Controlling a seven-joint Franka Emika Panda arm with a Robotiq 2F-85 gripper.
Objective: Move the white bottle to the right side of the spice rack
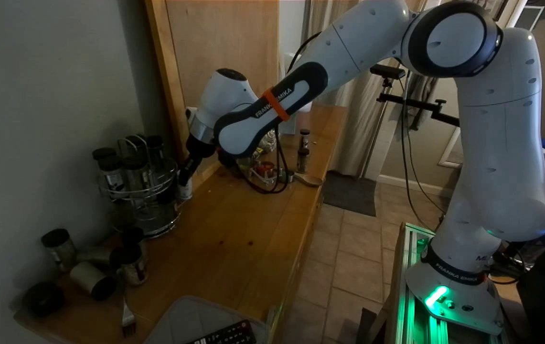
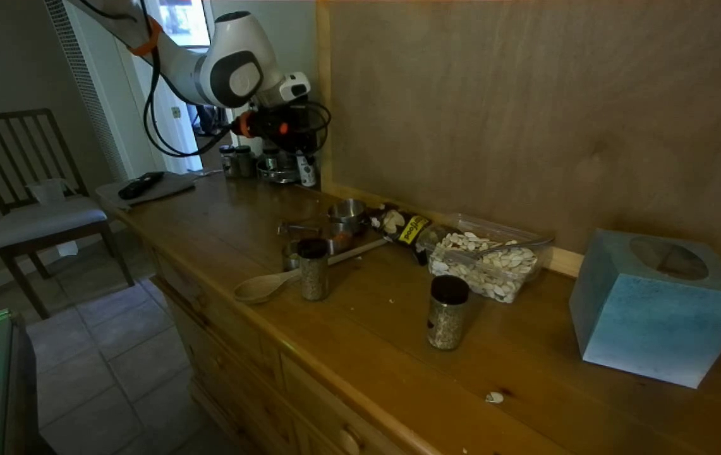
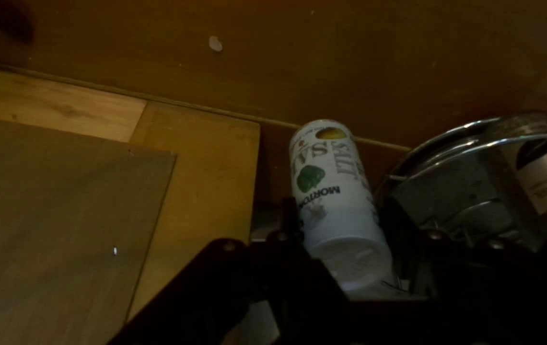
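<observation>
My remotely driven tool (image 3: 343, 215) clasps the white Morton salt bottle (image 3: 338, 201) just beside the wire spice carousel (image 1: 153, 190), at the carousel's three o'clock in an exterior view; loose dark-lidded glass jars (image 1: 86, 276) cluster at its seven o'clock on the wooden bench (image 1: 234, 229).

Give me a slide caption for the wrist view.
White Morton salt bottle between the dark fingers, beside the wire spice rack.
</observation>
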